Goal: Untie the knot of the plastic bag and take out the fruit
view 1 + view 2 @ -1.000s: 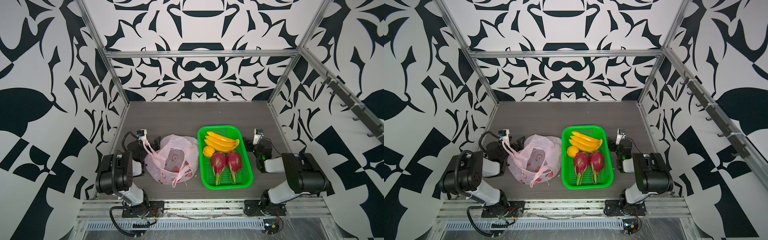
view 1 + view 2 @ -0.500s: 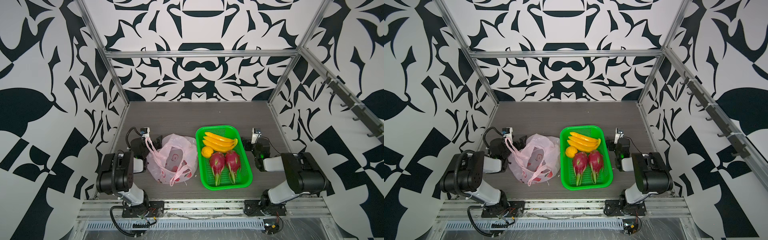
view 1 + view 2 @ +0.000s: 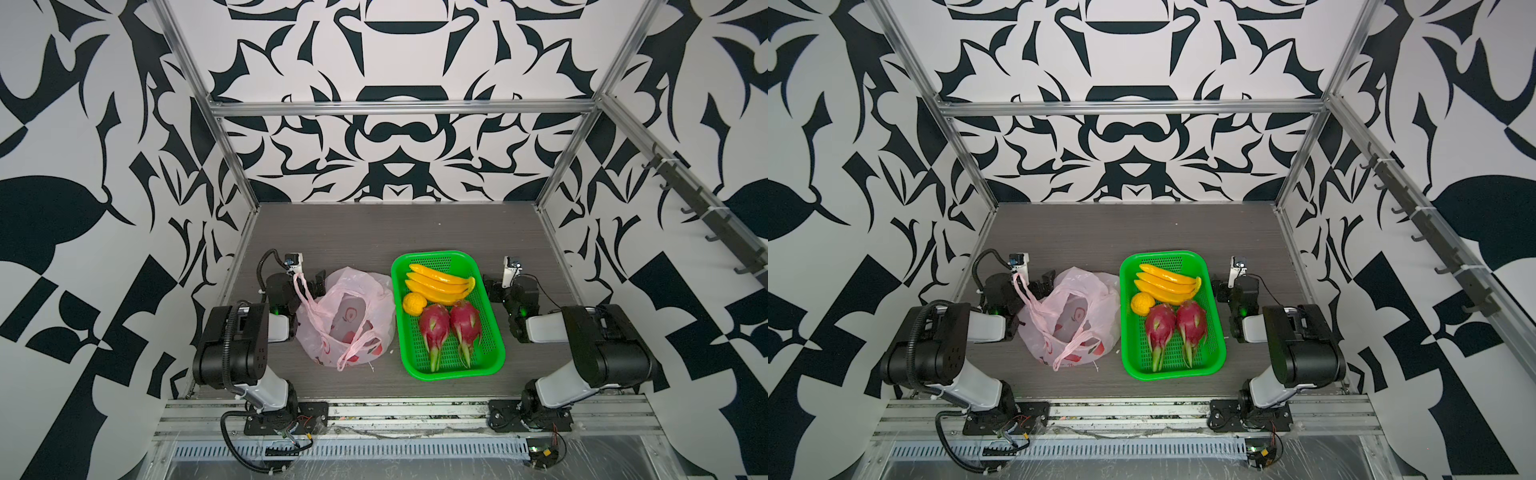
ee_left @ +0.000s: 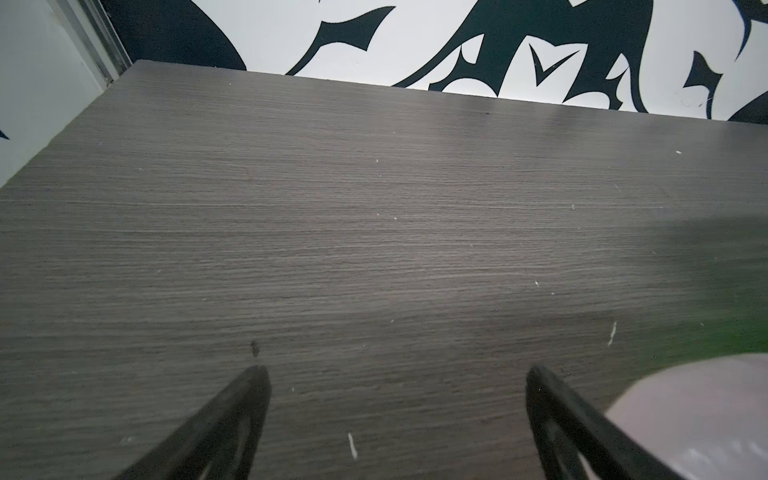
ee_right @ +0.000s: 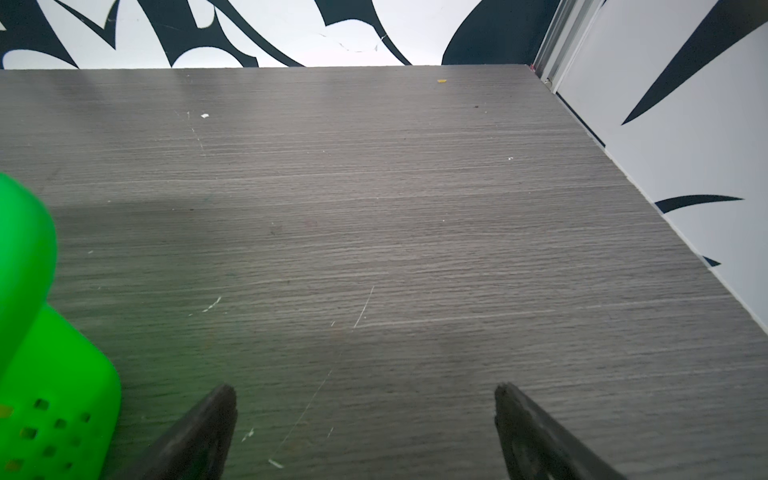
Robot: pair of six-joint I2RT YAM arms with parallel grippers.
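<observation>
**Bag undone, fruit in the basket**

Your left gripper (image 4: 397, 370) and right gripper (image 5: 365, 387) both stand spread wide, with only bare table (image 4: 374, 208) between the fingers. I'd judge they are parked because nothing is left to grasp.

The plastic bag (image 3: 353, 316) slumps just outside one left finger, mouth gaping and no knot showing, with one handle loop (image 3: 301, 291) draped over that wrist. It looks empty, though its red prints blur that.

The bananas (image 3: 436, 284), a small orange citrus (image 3: 413, 303) and two dragon fruits (image 3: 434, 326) lie in the green basket (image 3: 453, 373), just outside one right finger.
</observation>
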